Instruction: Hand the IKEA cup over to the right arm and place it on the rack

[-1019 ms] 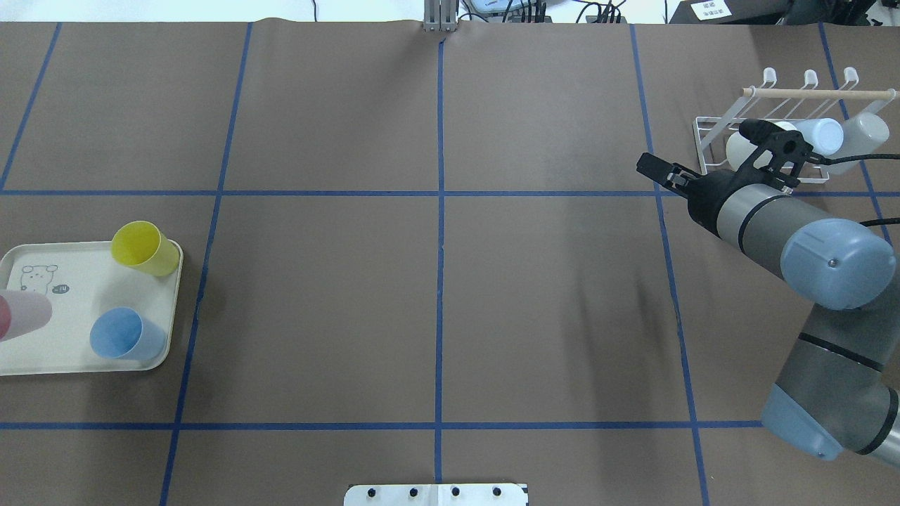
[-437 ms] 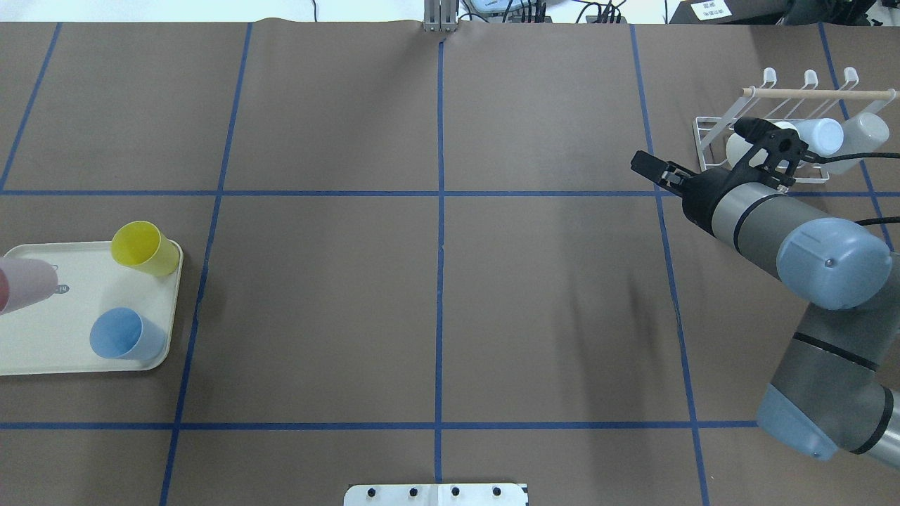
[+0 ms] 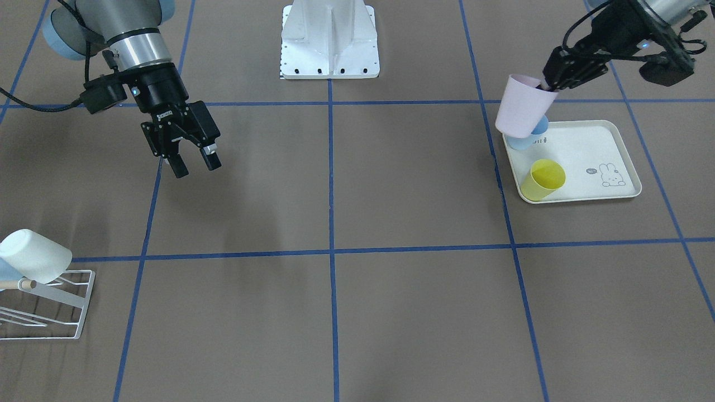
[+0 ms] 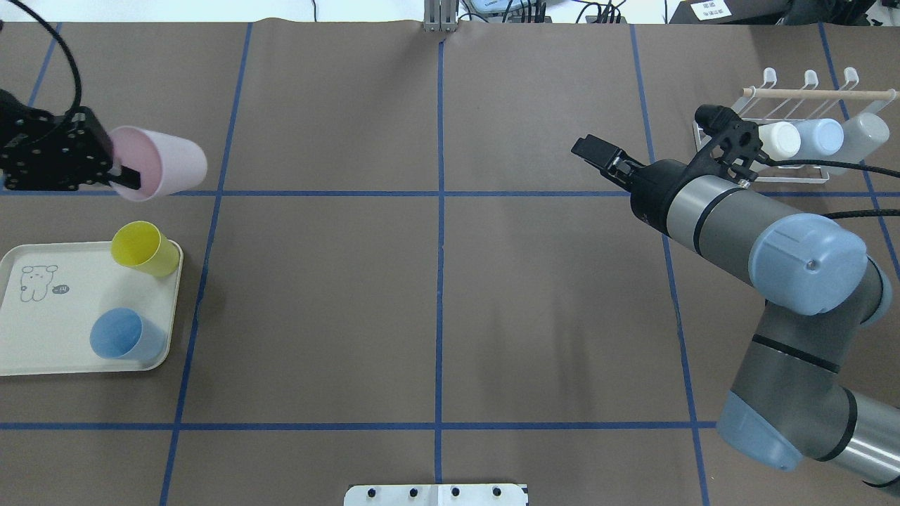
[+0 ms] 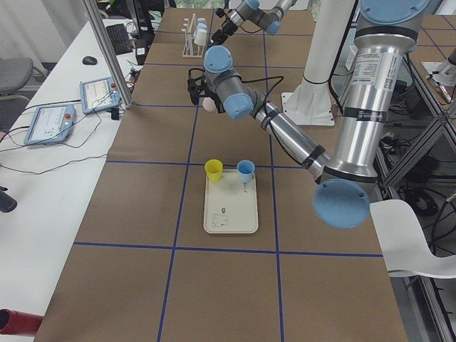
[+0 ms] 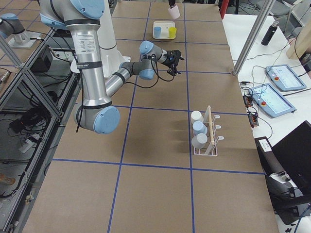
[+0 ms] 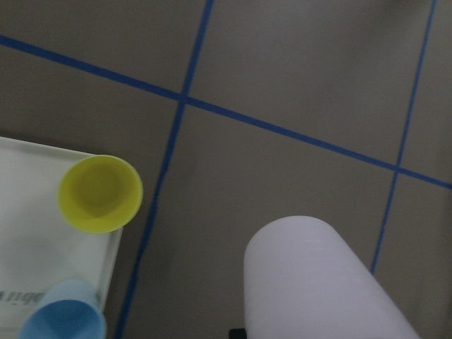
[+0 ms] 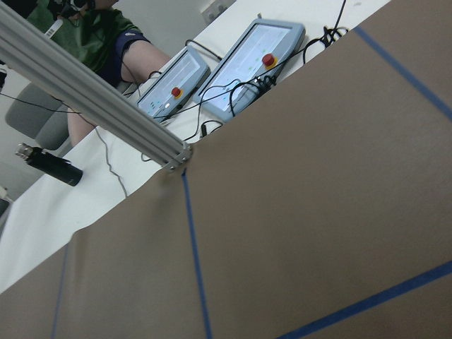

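Observation:
My left gripper (image 4: 116, 176) is shut on the rim of a pink cup (image 4: 165, 167), one finger inside it, and holds it tilted in the air beyond the tray. The cup also shows in the front view (image 3: 524, 106) and the left wrist view (image 7: 318, 282). My right gripper (image 3: 195, 166) is open and empty, above the table to the left of the rack in the overhead view (image 4: 598, 151). The white wire rack (image 4: 815, 92) with a wooden dowel stands at the far right and holds a white, a light blue and a grey cup.
A cream rabbit-print tray (image 4: 42, 344) at the left edge holds a yellow cup (image 4: 144, 247) and a blue cup (image 4: 125, 334). Blue tape lines cross the brown table. The robot base plate (image 3: 329, 56) sits at the near middle edge.
My left gripper has carried the pink cup up off the tray area and further from the robot. My right arm has swung left, away from the rack.

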Motion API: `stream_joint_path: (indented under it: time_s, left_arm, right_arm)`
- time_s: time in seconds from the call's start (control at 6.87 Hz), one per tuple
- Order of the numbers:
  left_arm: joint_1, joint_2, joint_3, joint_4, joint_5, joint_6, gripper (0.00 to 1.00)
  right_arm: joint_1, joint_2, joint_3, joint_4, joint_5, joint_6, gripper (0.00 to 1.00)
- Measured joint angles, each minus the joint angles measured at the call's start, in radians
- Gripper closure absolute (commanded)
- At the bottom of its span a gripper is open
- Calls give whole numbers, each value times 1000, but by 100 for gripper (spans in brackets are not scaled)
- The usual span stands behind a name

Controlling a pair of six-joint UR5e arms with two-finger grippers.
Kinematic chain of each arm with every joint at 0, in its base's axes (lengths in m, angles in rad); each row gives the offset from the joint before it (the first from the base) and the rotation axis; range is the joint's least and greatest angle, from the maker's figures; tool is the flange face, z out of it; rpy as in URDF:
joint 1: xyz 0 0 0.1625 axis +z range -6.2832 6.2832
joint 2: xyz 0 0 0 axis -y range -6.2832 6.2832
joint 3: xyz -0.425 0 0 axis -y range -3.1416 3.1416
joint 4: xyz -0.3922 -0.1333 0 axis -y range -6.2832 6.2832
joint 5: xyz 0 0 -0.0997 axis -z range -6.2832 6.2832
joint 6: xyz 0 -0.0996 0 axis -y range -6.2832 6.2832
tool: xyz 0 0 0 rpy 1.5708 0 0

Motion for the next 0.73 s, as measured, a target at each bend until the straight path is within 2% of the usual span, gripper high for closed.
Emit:
stream_joint_path:
  time_s: [0.15,0.29,0.44,0.73]
  left_arm:
    - [74,-108,56,-94,83,-152,100]
    - [169,-168,91,-206,224,-267,100]
    - [245,-190,120,-342,353,-350,100]
    - [298,-198,233,-687,492,-479,100]
  right_arm:
    - [-21,42,21,1,20,68,0]
    - [-42,92,37,2,35,143,0]
    - [-60,128,62,7,49,219,0]
    - [-90,159,85,107,62,374,0]
